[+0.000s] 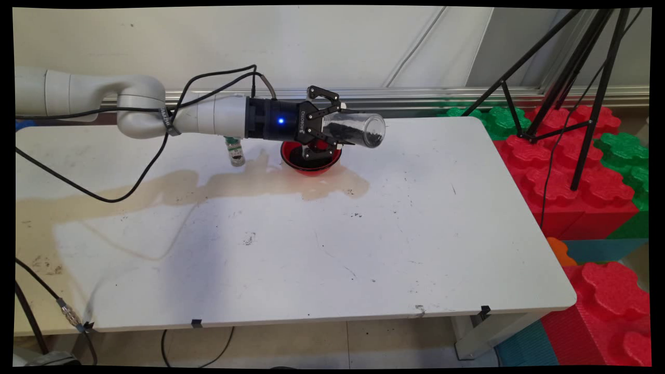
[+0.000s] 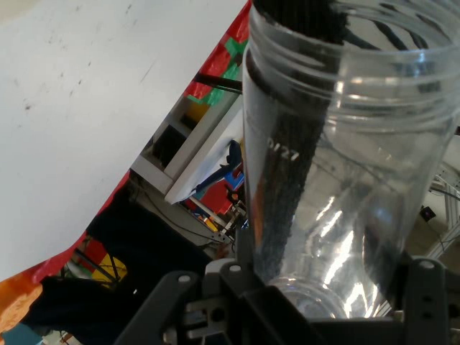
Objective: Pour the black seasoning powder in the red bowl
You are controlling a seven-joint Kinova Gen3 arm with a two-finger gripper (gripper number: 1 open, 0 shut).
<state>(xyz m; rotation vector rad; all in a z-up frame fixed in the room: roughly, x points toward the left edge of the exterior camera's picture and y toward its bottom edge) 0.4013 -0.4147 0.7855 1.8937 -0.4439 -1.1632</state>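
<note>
1. A small bottle (image 1: 236,151) stands on the counter (image 1: 415,234), at the red bowl's nine o'clock.
2. The claw (image 1: 332,124) is closed around a clear jar (image 1: 356,130) of dark grains, held sideways above the red bowl (image 1: 310,160).
3. The jar's base points to three o'clock, past the bowl's rim, and its mouth back toward the claw.

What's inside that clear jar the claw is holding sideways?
Dark, fine grains lie along the lower side of the clear jar, reaching to its base. The claw covers its mouth end in the main view.
</note>
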